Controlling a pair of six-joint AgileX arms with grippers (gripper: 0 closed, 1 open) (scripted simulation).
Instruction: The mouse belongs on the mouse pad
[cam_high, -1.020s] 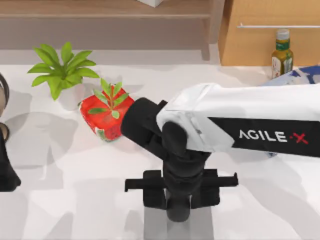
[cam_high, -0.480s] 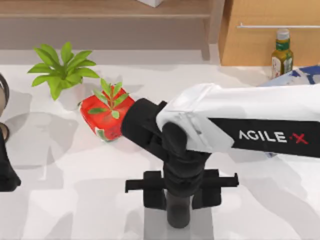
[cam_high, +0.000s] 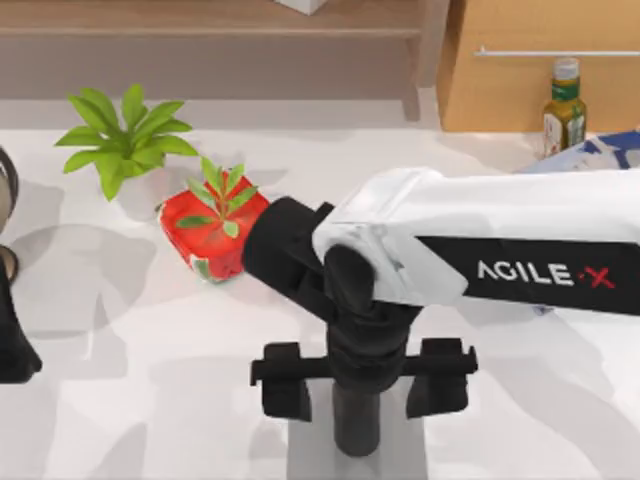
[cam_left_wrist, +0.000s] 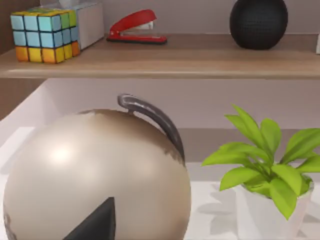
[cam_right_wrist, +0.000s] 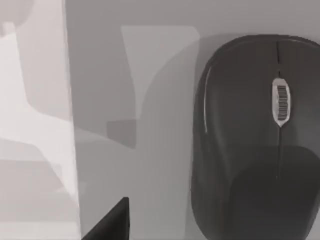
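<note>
The right gripper (cam_high: 365, 385) hangs over the grey mouse pad (cam_high: 300, 455) at the desk's (cam_high: 150, 380) near edge, jaws spread wide. The mouse (cam_right_wrist: 255, 140) lies on the pad directly beneath, long axis crossing the jaw line. The left arm is parked at the left edge.

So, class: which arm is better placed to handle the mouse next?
Right. Its open tool hangs over the mouse, which lies on the grey mouse pad at the near middle; the left arm sits parked at the table's left edge.
</note>
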